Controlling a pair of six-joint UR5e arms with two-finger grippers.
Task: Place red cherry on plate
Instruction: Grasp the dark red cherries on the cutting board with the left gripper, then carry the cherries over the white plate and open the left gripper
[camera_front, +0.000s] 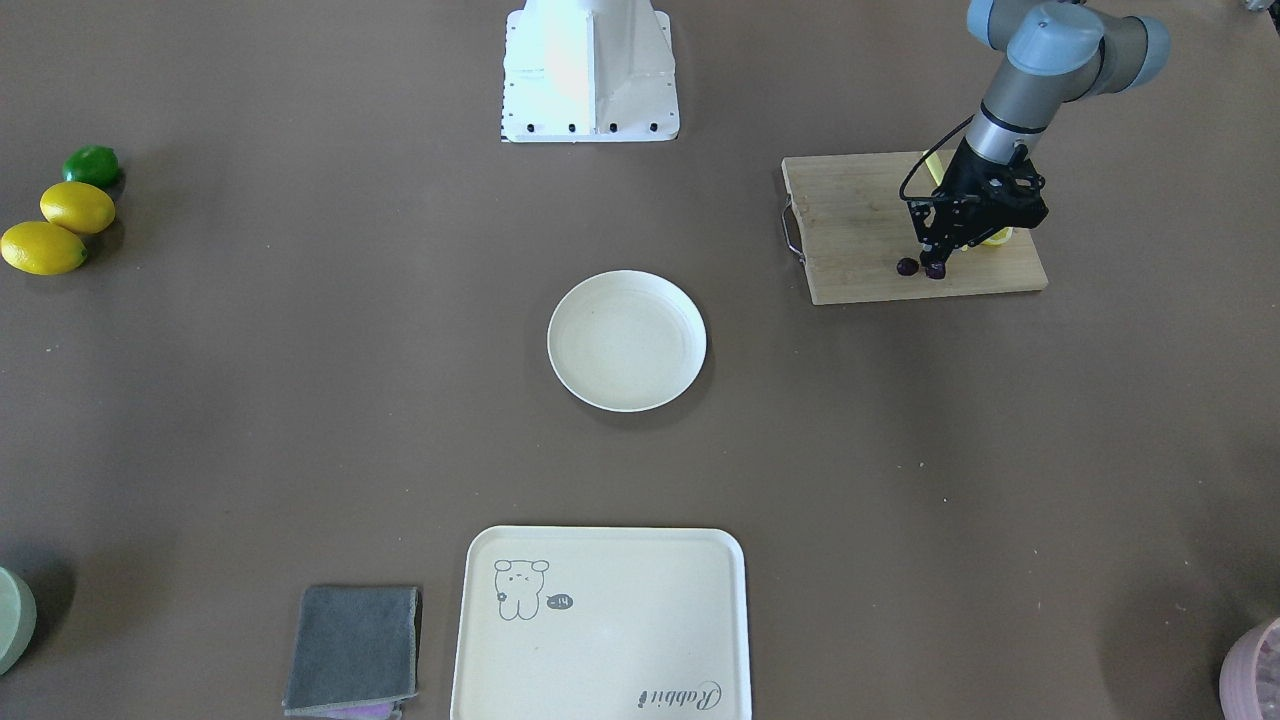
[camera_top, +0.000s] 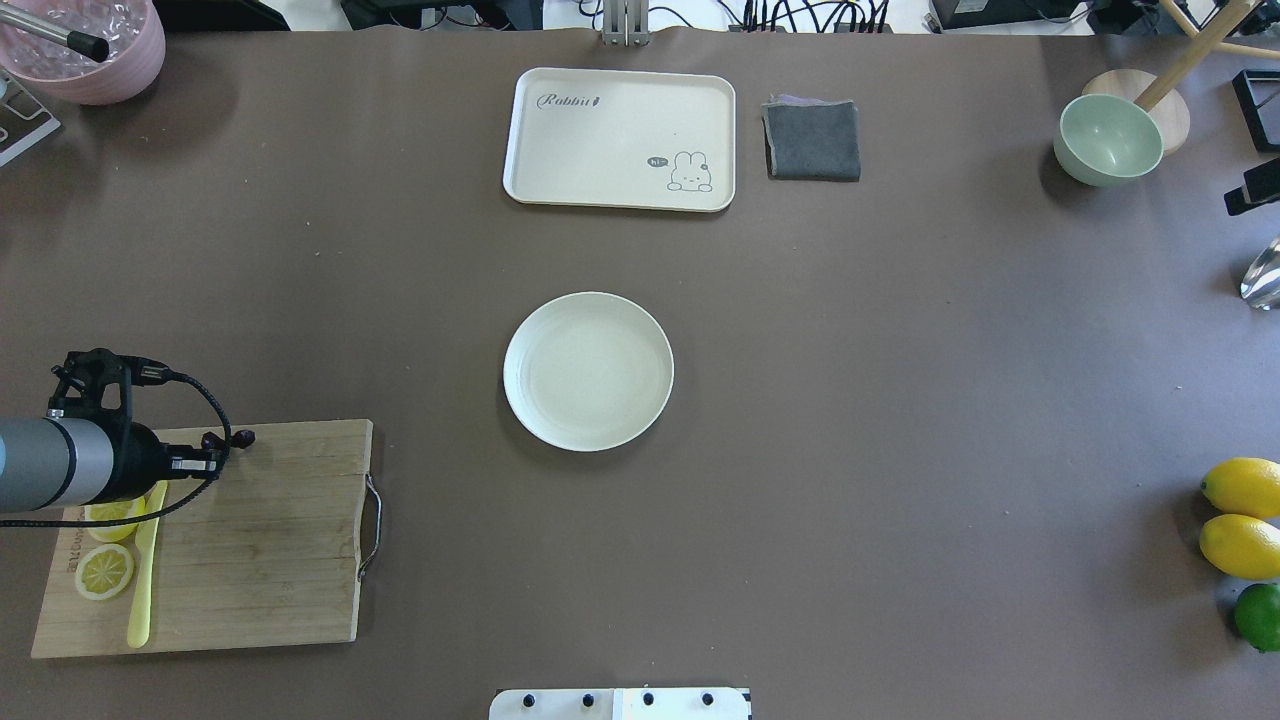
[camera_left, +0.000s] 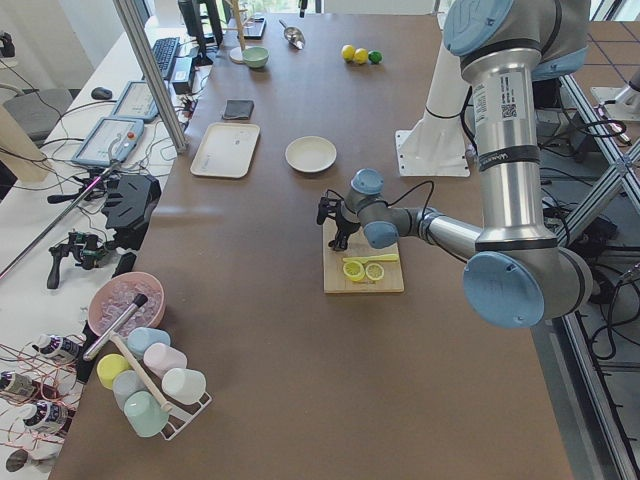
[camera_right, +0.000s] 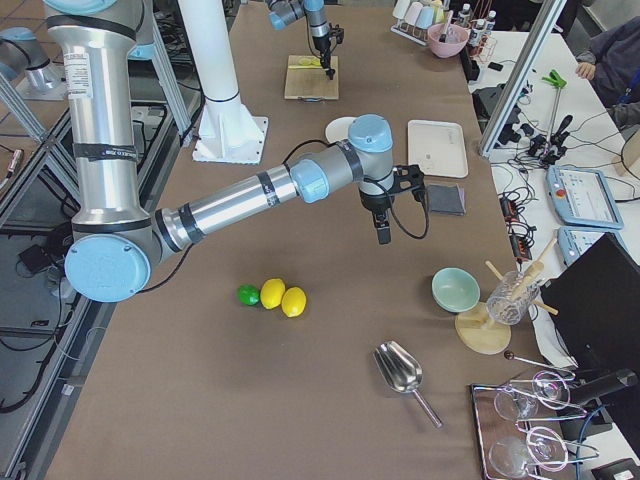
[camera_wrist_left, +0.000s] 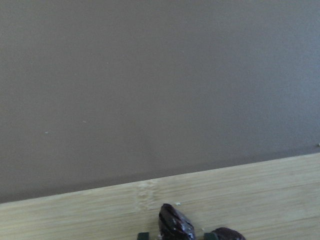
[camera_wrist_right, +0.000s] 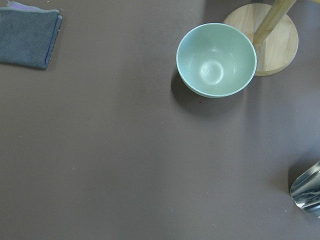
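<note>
The red cherry (camera_wrist_left: 176, 222), a pair of tiny dark maroon fruits, lies on the far edge of the wooden cutting board (camera_front: 860, 240). My left gripper (camera_front: 936, 262) is down on it and closing. Its fingertips (camera_wrist_left: 143, 234) stand on either side of one fruit with small gaps, and the other fruit (camera_front: 907, 266) lies just beside. The round cream plate (camera_top: 588, 371) sits bare at the table's middle, well away from the board. My right gripper (camera_right: 383, 235) hangs above the table near the grey cloth and shows only in the exterior right view, wide open.
Two lemon slices (camera_top: 104, 570) and a yellow knife (camera_top: 140, 600) share the board. A cream tray (camera_top: 620, 138) and a grey cloth (camera_top: 812, 140) lie at the far side. A green bowl (camera_wrist_right: 216, 60), two lemons (camera_top: 1240, 487) and a lime (camera_top: 1258, 615) are on the right.
</note>
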